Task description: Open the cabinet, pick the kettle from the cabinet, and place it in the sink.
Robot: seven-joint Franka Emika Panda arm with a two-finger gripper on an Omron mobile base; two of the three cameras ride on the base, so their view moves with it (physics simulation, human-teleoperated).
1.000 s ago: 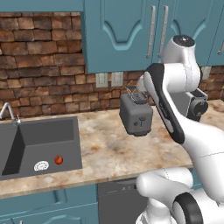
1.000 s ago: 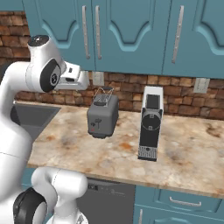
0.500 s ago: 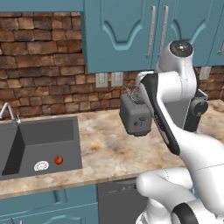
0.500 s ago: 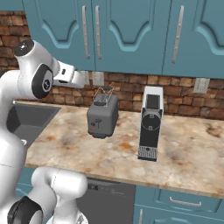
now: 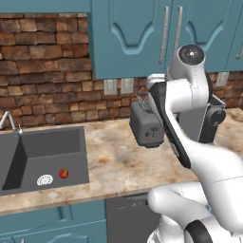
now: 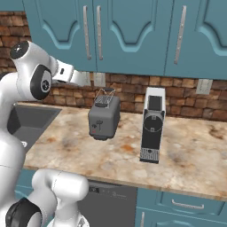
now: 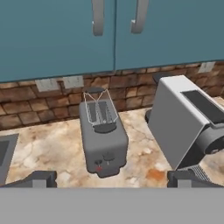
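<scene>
Left base view: the sink (image 5: 45, 156) sits at about 8 o'clock in the frame, a dark recessed basin in the beige marbled worktop (image 5: 116, 163), its long axis running left to right along the worktop edge. A chrome faucet (image 5: 9, 121) stands at its back left rim. Inside, near the front right corner, lie a small white round item (image 5: 45, 180) and a small red one (image 5: 63, 173), just beside each other.

Right base view: it adds what the left view hides behind the arm, a white and black coffee machine (image 6: 152, 124) at 3 o'clock of the grey toaster (image 6: 104, 117), the two apart on the worktop. A dark corner of the sink shows at the left edge, mostly behind the arm.

The cabinet (image 6: 99, 33) hangs at 12 o'clock over the toaster. Both doors are shut, and the paired silver bar handles (image 6: 85, 32) run vertically either side of the centre seam. The doors face out toward the base.

Hand view: the gripper (image 7: 113, 178) looks across the worktop at the toaster, with the lower ends of the two cabinet handles at 12 o'clock. The jaws stand spread wide with nothing between them; one tip shows at 7 o'clock, the other at 5 o'clock. The toaster's slots point up.

The kettle cannot be made out anywhere with the doors closed.
</scene>
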